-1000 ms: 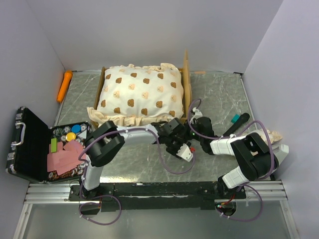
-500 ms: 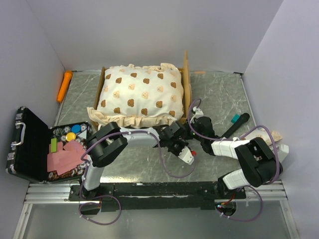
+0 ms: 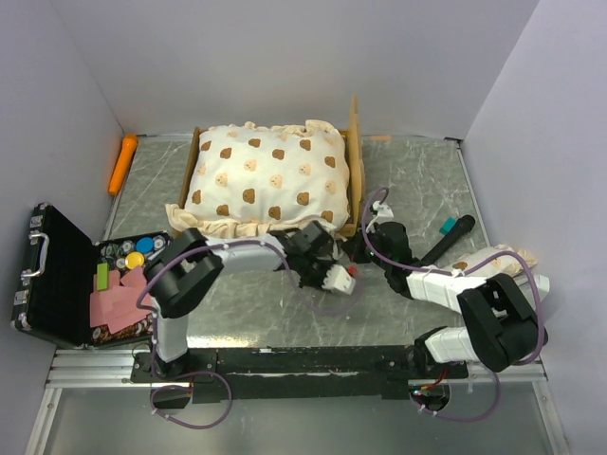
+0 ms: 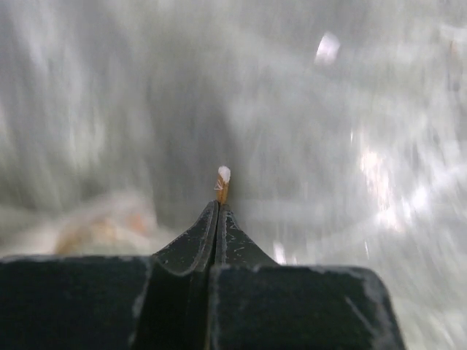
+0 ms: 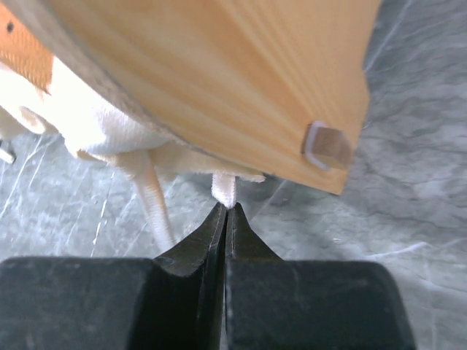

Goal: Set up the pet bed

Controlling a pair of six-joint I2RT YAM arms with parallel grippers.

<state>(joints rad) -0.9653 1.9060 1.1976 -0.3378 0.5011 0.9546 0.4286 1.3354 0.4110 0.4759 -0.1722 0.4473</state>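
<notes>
The grey marbled desk carries the light-wood pet bed at its back centre. An open black hard case sits at the left edge. An orange stick lies near the back-left corner. A black teal-tipped tool and a cream cloth lie at the right.

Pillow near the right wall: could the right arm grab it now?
Probably not straight away: the right gripper is shut on a mattress tie at the pet bed corner; the pillow lies back beside its elbow.

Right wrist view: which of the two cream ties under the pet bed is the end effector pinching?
The short right-hand tie, its end between the right end effector's shut tips; the longer tie hangs free.
</notes>
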